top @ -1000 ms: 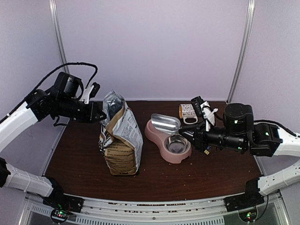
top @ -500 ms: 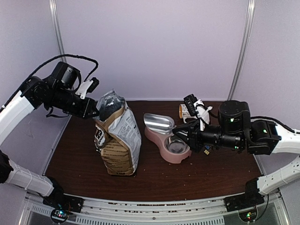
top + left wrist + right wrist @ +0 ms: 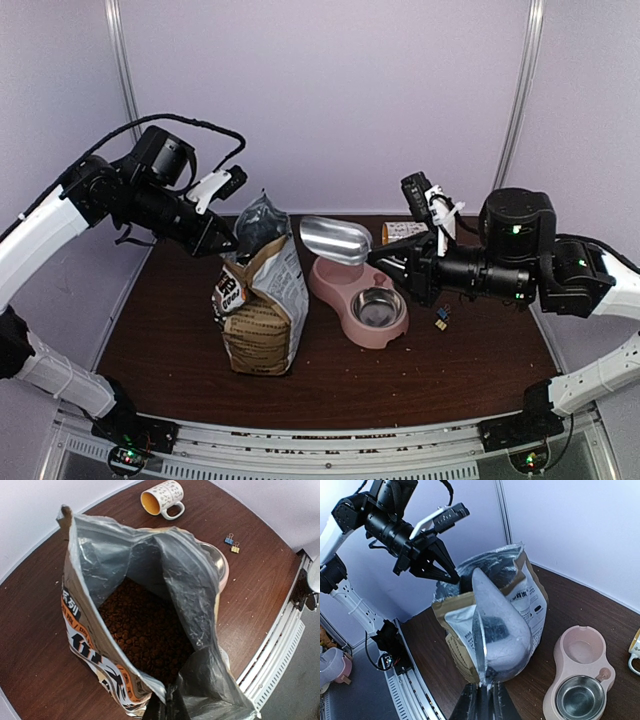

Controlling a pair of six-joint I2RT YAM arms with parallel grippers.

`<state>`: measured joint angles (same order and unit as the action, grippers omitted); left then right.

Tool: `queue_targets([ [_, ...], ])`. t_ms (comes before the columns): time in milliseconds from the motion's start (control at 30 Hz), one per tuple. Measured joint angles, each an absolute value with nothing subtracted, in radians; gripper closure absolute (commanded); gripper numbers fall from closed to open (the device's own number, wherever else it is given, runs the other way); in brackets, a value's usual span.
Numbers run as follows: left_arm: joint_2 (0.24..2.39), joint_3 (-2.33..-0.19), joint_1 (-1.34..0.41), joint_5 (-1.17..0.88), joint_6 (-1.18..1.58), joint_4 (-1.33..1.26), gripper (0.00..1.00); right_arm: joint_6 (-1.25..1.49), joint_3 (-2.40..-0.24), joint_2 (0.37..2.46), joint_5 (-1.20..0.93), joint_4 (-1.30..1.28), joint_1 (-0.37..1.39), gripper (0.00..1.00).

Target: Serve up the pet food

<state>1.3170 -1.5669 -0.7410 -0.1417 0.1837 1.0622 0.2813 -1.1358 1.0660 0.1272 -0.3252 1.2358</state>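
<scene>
The pet food (image 3: 142, 630) is a heap of reddish-brown kibble deep inside the open "DOG" bag (image 3: 262, 315), which stands left of centre on the table. My left gripper (image 3: 232, 238) is shut on the bag's top rim and holds its mouth open; in the left wrist view the gripper (image 3: 167, 707) pinches the silver lining. My right gripper (image 3: 385, 262) is shut on the handle of an empty metal scoop (image 3: 335, 240). The scoop hangs in the air between the bag and the pink double bowl (image 3: 345, 315). In the right wrist view the scoop (image 3: 497, 630) is just in front of the bag (image 3: 532, 602).
The pink bowl's steel insert (image 3: 378, 308) is empty. A printed mug (image 3: 403, 232) lies at the back right of the table. Binder clips (image 3: 441, 318) lie right of the bowl. The table's front edge carries a metal rail (image 3: 330, 445).
The right gripper lifted the scoop higher above the pink bowl and carried it left toward the bag. The left gripper rose and shifted right with the bag's rim, pulling the bag more upright.
</scene>
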Motion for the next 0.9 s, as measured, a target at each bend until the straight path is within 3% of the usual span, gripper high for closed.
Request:
queue_targets([
  [900,1.413,-1.662,-0.961,-0.184,0.059,1.092,1.00,0.221,-1.715,1.505,0.192,-0.798,1.235,1.00],
])
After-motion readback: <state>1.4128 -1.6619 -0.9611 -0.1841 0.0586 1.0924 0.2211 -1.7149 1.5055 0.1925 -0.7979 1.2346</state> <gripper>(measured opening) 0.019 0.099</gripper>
